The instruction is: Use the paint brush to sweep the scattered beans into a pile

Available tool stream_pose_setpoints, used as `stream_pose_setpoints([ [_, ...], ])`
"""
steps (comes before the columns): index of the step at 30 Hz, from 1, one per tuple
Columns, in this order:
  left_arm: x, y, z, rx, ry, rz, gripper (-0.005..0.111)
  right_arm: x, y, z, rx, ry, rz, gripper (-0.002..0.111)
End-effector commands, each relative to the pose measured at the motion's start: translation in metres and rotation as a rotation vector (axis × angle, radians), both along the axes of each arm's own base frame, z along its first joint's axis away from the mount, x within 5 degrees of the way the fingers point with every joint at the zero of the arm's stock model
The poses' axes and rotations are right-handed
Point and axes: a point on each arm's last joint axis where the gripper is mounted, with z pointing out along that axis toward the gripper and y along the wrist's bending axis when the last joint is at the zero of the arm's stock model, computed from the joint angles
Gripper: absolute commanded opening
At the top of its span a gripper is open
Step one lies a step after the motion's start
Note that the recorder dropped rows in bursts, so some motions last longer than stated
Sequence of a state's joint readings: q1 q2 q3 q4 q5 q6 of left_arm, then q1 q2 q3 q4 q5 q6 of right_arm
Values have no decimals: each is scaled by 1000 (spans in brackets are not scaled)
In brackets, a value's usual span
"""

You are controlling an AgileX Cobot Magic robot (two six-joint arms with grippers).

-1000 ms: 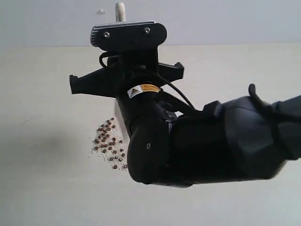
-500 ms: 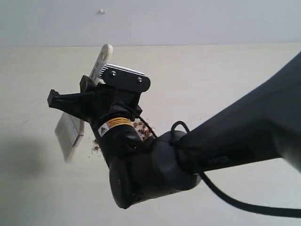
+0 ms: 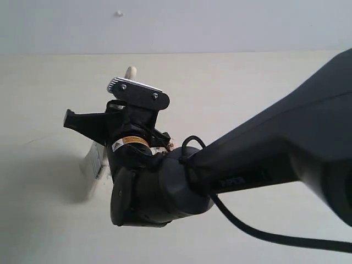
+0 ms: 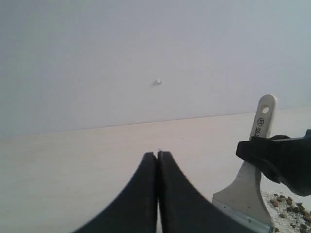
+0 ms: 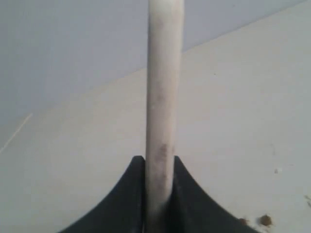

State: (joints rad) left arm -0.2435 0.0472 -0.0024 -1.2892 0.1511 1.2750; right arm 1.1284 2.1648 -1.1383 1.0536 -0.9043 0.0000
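The paint brush (image 3: pixel 98 160) stands tilted over the pale table, its wooden handle tip (image 3: pixel 131 72) sticking up past the wrist camera. My right gripper (image 3: pixel 110 120) is shut on the handle (image 5: pixel 164 97), reaching over from the right. The ferrule and bristles hang at the left of the arm, low near the table. Most of the beans are hidden behind the arm; a few reddish-brown beans (image 3: pixel 165 144) peek out beside the wrist. The left wrist view shows the brush (image 4: pixel 245 189), the beans (image 4: pixel 290 201) by it, and my left gripper (image 4: pixel 158 154) shut and empty, away from them.
The big black right arm (image 3: pixel 264 159) fills the right and middle of the exterior view, with a cable (image 3: pixel 258 234) trailing below it. A grey wall (image 3: pixel 231 25) with a small white mark (image 3: pixel 118 13) rises behind the table (image 3: pixel 44 88).
The right arm swung left across the bean patch with the brush, then dropped lower; the brush tilted and its bristles came down left of the beans. The arm now covers most beans.
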Motion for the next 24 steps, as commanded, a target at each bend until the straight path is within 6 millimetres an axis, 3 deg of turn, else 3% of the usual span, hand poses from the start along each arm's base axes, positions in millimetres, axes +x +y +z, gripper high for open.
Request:
stream_pose_setpoints([
  [1, 0, 0, 0, -8, 0, -2, 0, 4, -5, 7, -61, -15, -35, 0],
  [15, 0, 0, 0, -8, 0, -2, 0, 4, -32, 30, -383, 5, -203, 0],
  [19, 0, 0, 0, -8, 0, -2, 0, 3, -34, 36, -382, 5, -222, 0],
  [24, 0, 0, 0, -8, 0, -2, 0, -9, -24, 55, -265, -25, -173, 0],
])
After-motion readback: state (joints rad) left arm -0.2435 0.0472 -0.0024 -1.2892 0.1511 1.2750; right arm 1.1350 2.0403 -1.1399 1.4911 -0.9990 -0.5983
